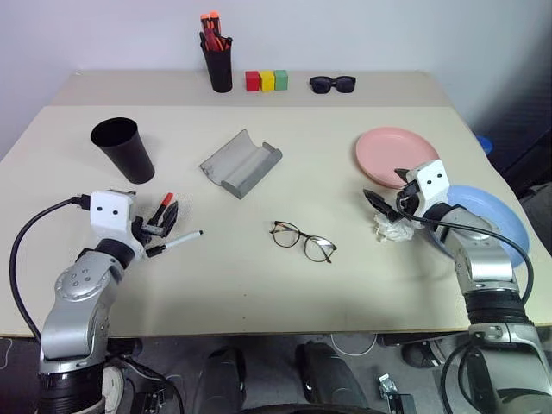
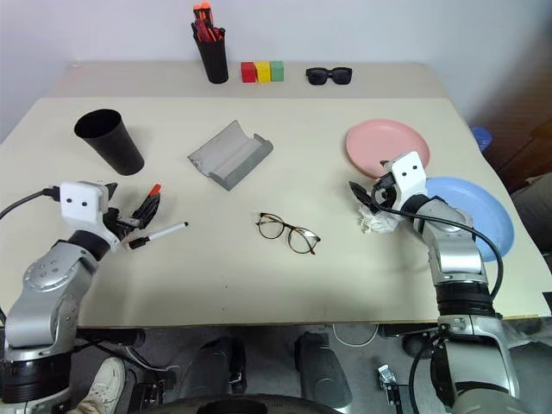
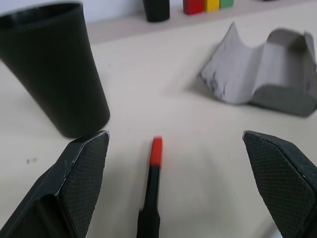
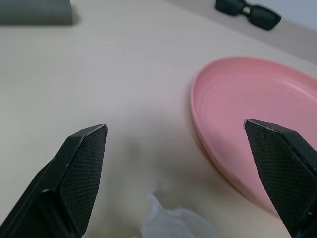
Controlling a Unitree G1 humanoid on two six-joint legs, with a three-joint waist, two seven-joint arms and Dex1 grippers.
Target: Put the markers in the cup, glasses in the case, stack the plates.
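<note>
Red-capped marker [image 3: 155,168] lies flat on the worktop [image 1: 345,285] between the left gripper's [image 1: 166,221] spread, empty fingers, just short of the cup [image 1: 123,148], so closing too high could roll it away or nudge that cup over.

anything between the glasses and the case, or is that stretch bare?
Bare. In the left eye view only open table separates the glasses from the open grey case; the right eye view agrees.
</note>
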